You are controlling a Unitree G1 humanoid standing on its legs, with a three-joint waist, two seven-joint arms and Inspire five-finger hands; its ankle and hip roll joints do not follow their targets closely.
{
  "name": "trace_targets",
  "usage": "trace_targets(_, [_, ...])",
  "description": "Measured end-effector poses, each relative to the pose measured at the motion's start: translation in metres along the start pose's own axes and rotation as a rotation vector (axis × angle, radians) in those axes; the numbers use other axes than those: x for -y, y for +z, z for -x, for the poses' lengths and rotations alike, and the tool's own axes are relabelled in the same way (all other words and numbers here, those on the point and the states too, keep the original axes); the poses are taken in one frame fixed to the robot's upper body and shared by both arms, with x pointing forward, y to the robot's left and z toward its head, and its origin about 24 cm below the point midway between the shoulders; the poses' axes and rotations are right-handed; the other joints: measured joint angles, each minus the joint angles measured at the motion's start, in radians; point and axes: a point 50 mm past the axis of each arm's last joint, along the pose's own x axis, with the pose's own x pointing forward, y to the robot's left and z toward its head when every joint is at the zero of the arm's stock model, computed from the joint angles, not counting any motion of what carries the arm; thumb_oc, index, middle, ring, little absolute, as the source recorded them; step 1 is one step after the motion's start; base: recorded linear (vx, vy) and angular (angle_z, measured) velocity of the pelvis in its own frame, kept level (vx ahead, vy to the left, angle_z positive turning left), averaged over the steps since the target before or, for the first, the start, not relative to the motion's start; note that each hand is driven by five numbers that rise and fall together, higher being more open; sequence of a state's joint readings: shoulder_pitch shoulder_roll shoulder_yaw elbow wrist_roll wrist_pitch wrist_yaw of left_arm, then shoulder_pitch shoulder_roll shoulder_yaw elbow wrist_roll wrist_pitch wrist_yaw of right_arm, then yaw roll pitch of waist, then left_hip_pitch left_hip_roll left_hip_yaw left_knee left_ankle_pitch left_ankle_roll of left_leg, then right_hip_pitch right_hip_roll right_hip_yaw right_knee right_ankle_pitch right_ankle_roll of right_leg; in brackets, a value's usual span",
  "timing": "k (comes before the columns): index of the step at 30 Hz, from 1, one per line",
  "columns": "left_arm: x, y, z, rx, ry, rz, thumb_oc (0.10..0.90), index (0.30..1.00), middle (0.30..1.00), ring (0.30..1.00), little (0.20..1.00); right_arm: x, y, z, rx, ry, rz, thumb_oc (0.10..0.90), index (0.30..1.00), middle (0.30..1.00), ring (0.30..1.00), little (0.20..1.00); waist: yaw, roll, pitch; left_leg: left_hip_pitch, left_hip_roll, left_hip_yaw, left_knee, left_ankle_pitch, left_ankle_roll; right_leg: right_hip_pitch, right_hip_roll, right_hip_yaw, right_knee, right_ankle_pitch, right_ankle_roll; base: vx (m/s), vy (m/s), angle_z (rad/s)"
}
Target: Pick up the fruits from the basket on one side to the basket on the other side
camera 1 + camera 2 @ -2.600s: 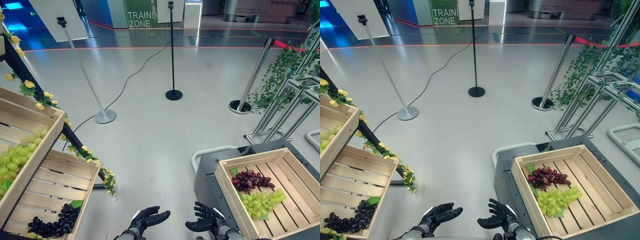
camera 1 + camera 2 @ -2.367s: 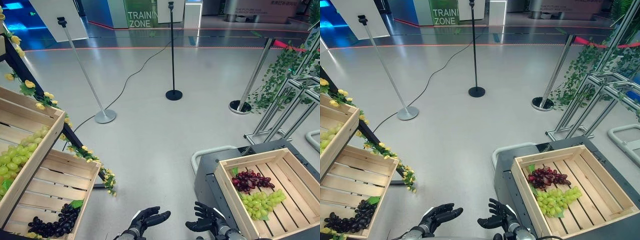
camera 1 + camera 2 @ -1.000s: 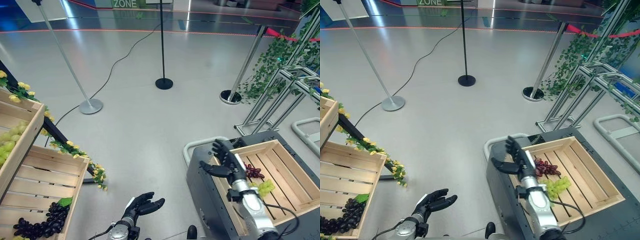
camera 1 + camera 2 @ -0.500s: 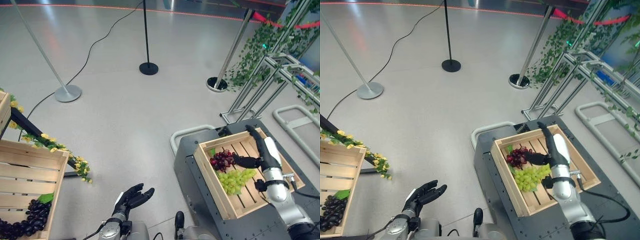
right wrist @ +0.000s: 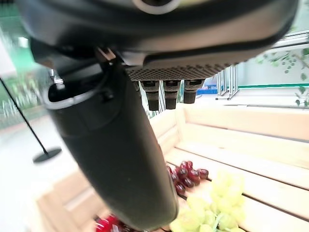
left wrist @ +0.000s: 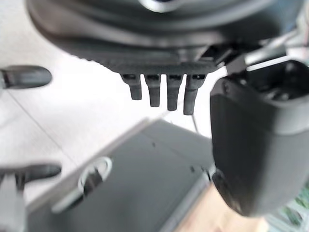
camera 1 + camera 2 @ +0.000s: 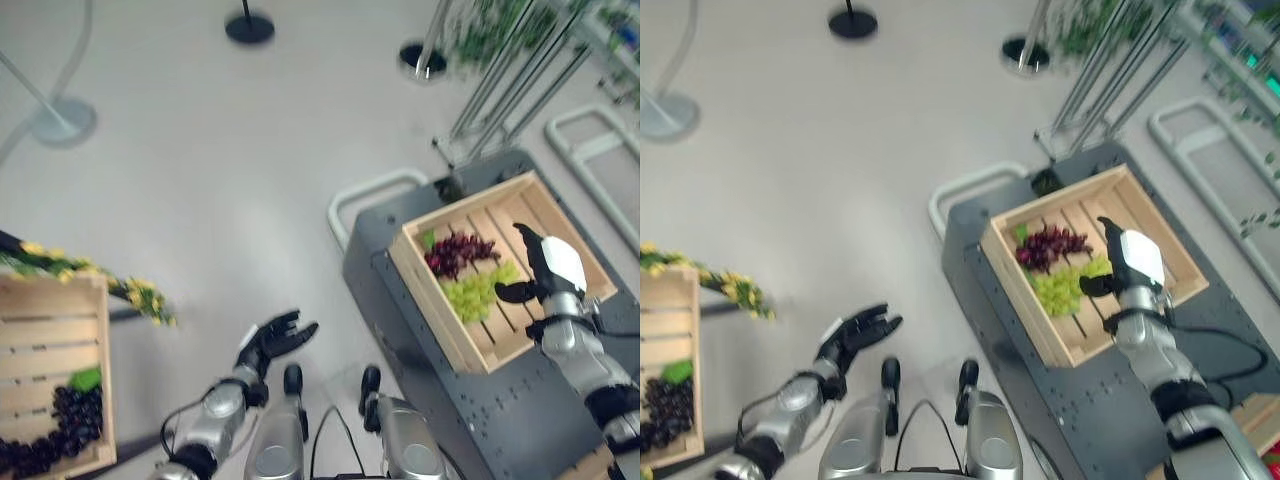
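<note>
A wooden crate sits on a dark grey cart at the right. It holds a red grape bunch and a green grape bunch. My right hand hovers open inside the crate, just right of the green bunch, with its thumb pointing at it. In the right wrist view the straight fingers and thumb hang above the red grapes and green grapes, holding nothing. My left hand is open and empty high over the floor.
A second wooden crate at the lower left holds dark grapes, with yellow flowers at its corner. The cart has a white tubular handle. Stanchion bases and metal frames stand farther off.
The camera has tipped down and turned right, so the whole picture has shifted. My right hand, raised from low in front, now stays over the crate beside the green grapes.
</note>
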State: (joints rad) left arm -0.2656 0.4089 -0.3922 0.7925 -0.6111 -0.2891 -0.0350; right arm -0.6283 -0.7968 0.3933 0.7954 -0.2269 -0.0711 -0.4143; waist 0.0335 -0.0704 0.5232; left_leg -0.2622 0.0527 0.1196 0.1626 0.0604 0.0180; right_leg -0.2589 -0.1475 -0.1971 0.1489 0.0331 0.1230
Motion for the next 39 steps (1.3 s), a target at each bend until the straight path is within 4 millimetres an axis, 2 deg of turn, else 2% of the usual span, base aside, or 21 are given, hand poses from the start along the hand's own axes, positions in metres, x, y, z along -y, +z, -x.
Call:
trace_targets(1, [0.005, 0.004, -0.003, 0.019, -0.001, 0.02, 0.8, 0.9, 0.9, 0.9, 0.9, 0.011, 0.003, -0.008, -0.005, -0.03, 0.014, 0.8, 0.9, 0.9, 0.9, 0.9, -0.001, 0.024, 0.008, -0.025, 0.0, -0.004, 0.007, 0.002, -0.004, -0.018, -0.002, -0.003, 0.001, 0.032, -0.025, -0.06, -0.121, 0.28])
trace_targets(3, [0.012, 0.002, -0.002, 0.021, -0.006, 0.042, 0.8, 0.9, 0.9, 0.9, 0.9, 0.017, 0.008, -0.014, -0.006, -0.047, 0.018, 0.8, 0.9, 0.9, 0.9, 0.9, 0.021, 0.05, 0.009, -0.037, 0.019, -0.003, 0.0, 0.008, -0.019, -0.028, 0.016, -0.011, -0.009, 0.03, -0.037, -0.05, -0.12, 0.09])
trace_targets(4, [0.014, 0.0, -0.001, 0.014, -0.008, 0.044, 0.8, 0.9, 0.9, 0.9, 0.9, 0.017, 0.008, -0.014, -0.007, -0.047, 0.02, 0.8, 0.9, 0.9, 0.9, 0.9, 0.026, 0.053, 0.009, -0.039, 0.022, -0.005, 0.0, 0.008, -0.023, -0.029, 0.02, -0.013, -0.009, 0.029, -0.041, -0.05, -0.068, 0.02])
trace_targets(7, [0.022, -0.012, 0.005, -0.025, -0.039, 0.028, 0.8, 0.9, 0.9, 0.9, 0.9, 0.02, 0.01, -0.019, -0.022, -0.051, 0.028, 0.8, 0.9, 0.9, 0.9, 0.9, 0.044, 0.054, 0.009, -0.052, 0.029, -0.014, 0.001, 0.007, -0.03, -0.036, 0.031, -0.032, -0.007, 0.021, -0.058, -0.02, 0.0, 0.07])
trace_targets(9, [0.028, -0.015, 0.006, -0.035, -0.065, 0.023, 0.8, 0.9, 0.9, 0.9, 0.9, 0.031, 0.015, -0.027, -0.041, -0.085, 0.008, 0.8, 0.9, 0.9, 0.9, 0.9, 0.047, 0.054, 0.009, -0.066, 0.024, -0.025, 0.001, 0.007, -0.03, -0.053, 0.029, -0.032, 0.001, 0.015, -0.059, 0.02, 0.038, 0.04])
trace_targets(17, [0.031, -0.007, 0.003, 0.01, -0.083, 0.017, 0.8, 0.9, 0.9, 0.9, 0.9, 0.043, 0.016, -0.035, -0.073, -0.121, 0.012, 0.8, 0.9, 0.9, 0.9, 0.9, 0.064, 0.058, 0.01, -0.08, -0.013, -0.03, 0.068, -0.025, -0.015, -0.111, -0.034, -0.028, 0.183, -0.082, -0.048, 0.05, 0.008, 0.1])
trace_targets(20, [0.027, -0.004, 0.004, 0.028, -0.083, 0.015, 0.8, 0.9, 0.9, 0.9, 0.9, 0.061, 0.013, -0.04, -0.097, -0.163, 0.035, 0.8, 0.9, 0.9, 0.9, 0.9, 0.069, 0.063, 0.01, -0.147, -0.024, -0.034, 0.12, -0.037, -0.01, -0.177, -0.054, -0.025, 0.244, -0.099, -0.047, 0.05, -0.008, 0.11])
trace_targets(22, [0.025, -0.006, 0.006, 0.026, -0.078, 0.015, 0.8, 0.9, 0.9, 0.9, 0.9, 0.065, 0.012, -0.042, -0.12, -0.176, 0.039, 0.8, 0.9, 0.9, 0.9, 0.9, 0.07, 0.066, 0.01, -0.177, -0.028, -0.036, 0.142, -0.039, -0.009, -0.206, -0.06, -0.025, 0.266, -0.102, -0.049, 0.04, -0.01, 0.07])
trace_targets(30, [0.026, -0.013, 0.015, 0.02, -0.084, 0.059, 0.8, 0.9, 0.9, 0.9, 0.9, 0.066, 0.002, -0.041, -0.205, -0.174, 0.028, 0.8, 0.9, 0.9, 0.9, 0.9, 0.074, 0.078, 0.01, -0.207, -0.037, -0.044, 0.167, -0.039, -0.007, -0.241, -0.067, -0.017, 0.296, -0.105, -0.051, 0.03, -0.001, 0.01])
trace_targets(39, [0.031, -0.002, 0.012, 0.069, -0.107, 0.068, 0.8, 0.9, 0.9, 0.9, 0.9, 0.063, -0.009, -0.037, -0.266, -0.165, -0.001, 0.8, 0.9, 0.9, 0.9, 0.9, 0.066, 0.081, 0.01, -0.232, -0.037, -0.035, 0.189, -0.045, -0.002, -0.27, -0.068, -0.004, 0.314, -0.108, -0.052, 0.02, 0.001, -0.03])
